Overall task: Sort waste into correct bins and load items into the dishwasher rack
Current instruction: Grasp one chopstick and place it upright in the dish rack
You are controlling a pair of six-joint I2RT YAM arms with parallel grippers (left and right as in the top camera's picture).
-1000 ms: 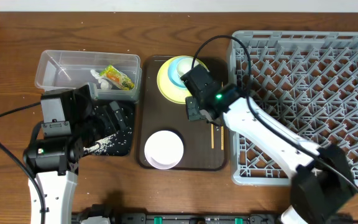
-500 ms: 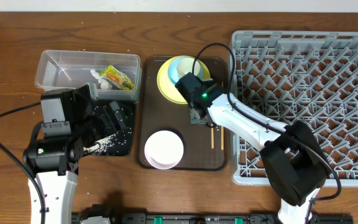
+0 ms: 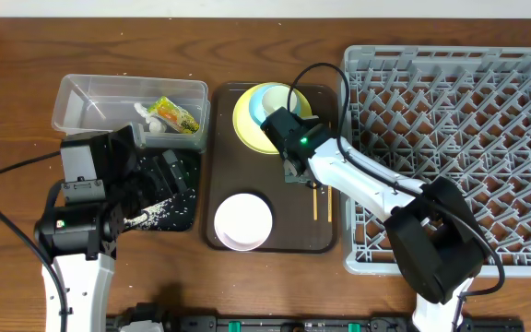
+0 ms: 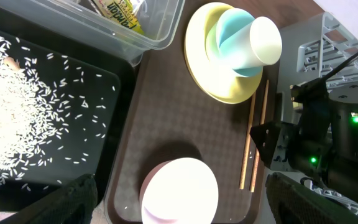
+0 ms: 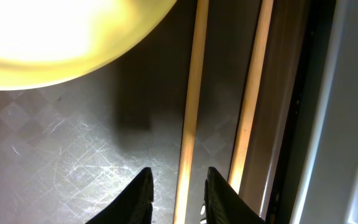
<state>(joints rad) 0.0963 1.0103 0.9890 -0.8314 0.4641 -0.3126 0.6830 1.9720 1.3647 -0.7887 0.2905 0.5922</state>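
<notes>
Two thin wooden chopsticks (image 5: 190, 112) are lying side by side on the brown serving tray (image 3: 247, 175), near its right edge and just beside the grey dishwasher rack (image 3: 468, 138). They are showing as pale, straight, smooth sticks, roughly parallel and a little apart, with their far ends reaching toward the yellow-green plate (image 3: 243, 127).

The right gripper (image 5: 179, 186) is hanging low over them with its jaws partly apart. One chopstick is running up between the two dark fingertips (image 5: 138, 194), with a gap showing on either side of it, so nothing is being clamped. The second chopstick is lying outside the jaws, closer to the tray's edge.

On the plate a light blue cup (image 4: 232, 43) is standing, with a paler cream-white round end showing at its top; whether that is a separate cup is hard to tell. A white bowl (image 3: 243, 221) is sitting at the near end of the same tray.

The left gripper (image 4: 182, 186) is hovering with its jaws spread wide and nothing between them. Loose white rice grains (image 4: 17, 118) are lying scattered in the black tray (image 4: 107, 81). The green-and-orange snack wrapper (image 3: 175, 114) and a crumpled white paper scrap (image 3: 144, 118) are lying inside the clear plastic tub (image 3: 72, 92).
</notes>
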